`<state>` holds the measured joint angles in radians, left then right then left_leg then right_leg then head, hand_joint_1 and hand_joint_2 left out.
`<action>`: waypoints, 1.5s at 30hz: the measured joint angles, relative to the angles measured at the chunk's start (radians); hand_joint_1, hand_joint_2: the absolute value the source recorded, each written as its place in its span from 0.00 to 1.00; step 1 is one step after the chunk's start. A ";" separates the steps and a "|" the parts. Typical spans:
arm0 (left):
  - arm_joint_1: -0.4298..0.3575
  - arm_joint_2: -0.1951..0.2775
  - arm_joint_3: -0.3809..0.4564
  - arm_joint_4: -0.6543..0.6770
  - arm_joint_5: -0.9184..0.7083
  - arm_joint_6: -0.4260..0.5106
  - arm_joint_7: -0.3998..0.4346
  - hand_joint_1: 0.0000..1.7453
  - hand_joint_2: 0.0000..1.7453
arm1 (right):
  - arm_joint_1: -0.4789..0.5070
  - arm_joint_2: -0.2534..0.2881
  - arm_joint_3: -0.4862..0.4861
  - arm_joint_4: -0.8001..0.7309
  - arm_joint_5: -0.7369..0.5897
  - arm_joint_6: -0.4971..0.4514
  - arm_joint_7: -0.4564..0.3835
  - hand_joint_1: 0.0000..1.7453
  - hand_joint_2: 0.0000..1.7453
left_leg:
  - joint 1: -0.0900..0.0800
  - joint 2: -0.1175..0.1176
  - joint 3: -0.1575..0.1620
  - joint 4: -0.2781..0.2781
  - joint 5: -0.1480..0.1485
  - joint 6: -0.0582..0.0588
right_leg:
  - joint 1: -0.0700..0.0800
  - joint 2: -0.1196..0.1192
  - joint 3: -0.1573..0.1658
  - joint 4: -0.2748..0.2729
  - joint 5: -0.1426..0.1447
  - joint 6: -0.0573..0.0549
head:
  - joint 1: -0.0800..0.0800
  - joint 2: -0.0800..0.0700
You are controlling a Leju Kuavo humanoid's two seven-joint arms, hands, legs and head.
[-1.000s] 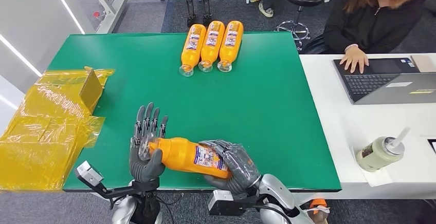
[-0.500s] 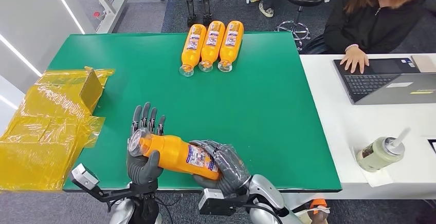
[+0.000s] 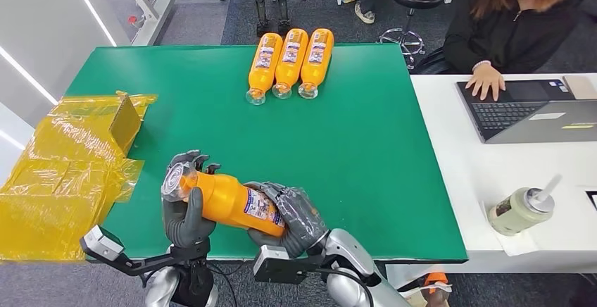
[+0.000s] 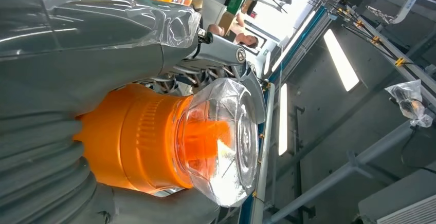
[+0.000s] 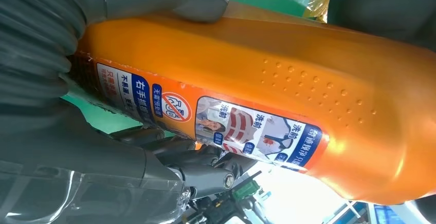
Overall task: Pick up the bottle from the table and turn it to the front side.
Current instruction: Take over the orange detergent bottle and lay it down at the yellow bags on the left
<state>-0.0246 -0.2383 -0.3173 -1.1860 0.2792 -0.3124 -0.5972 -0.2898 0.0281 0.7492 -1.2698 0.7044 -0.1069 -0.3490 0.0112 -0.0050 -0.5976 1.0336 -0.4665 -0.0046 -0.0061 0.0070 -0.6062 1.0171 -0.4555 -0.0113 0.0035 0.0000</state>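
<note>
**Both hands now clamp the bottle, lifted and drawn toward the left**

The orange plastic bottle with a clear domed cap [image 3: 227,203] sits at about 7 o'clock on the green matte worktop [image 3: 366,145], held above the near edge. Compared with a second ago it has moved higher and toward 9 o'clock, and its cap end has tipped upward. The left hand [image 3: 181,205], whose fingers stood straight up behind the cap a second ago, has curled them over the neck, so it grips the cap end. The right hand [image 3: 288,212] is wrapped around the base end and label. My reading is that the pickup is done and the two-handed hold is set for the roll, which I judge only partly made: the printed label [image 5: 208,116] faces sideways in the right wrist view.

The bottle's body is smooth, glossy and tapering, with a patch of raised dots [image 5: 313,88] that may help the grip. The cap [image 4: 221,142] is transparent and faceted over a ribbed orange collar. Both hands wear grey ribbed covers under thin clear film.

Three matching orange bottles [image 3: 288,64] lie side by side at 12 o'clock, and a cardboard box covered in crinkled yellow tape lies at 9 o'clock
</note>
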 joint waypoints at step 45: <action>-0.004 0.004 -0.001 0.004 -0.078 0.118 -0.042 1.00 1.00 | -0.035 0.049 0.016 0.049 0.017 -0.033 -0.012 0.00 1.00 | 0.000 0.000 0.000 0.000 0.000 0.000 | 0.000 0.000 -0.001 0.000 0.000 0.000 | 0.000 0.000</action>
<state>-0.0284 -0.2347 -0.3180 -1.1817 0.2017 -0.1944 -0.6389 -0.3246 0.0774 0.7652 -1.2213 0.7216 -0.1395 -0.3609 0.0111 -0.0046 -0.5978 1.0337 -0.4666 -0.0045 -0.0062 0.0072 -0.6069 1.0168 -0.4555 -0.0113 0.0036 0.0000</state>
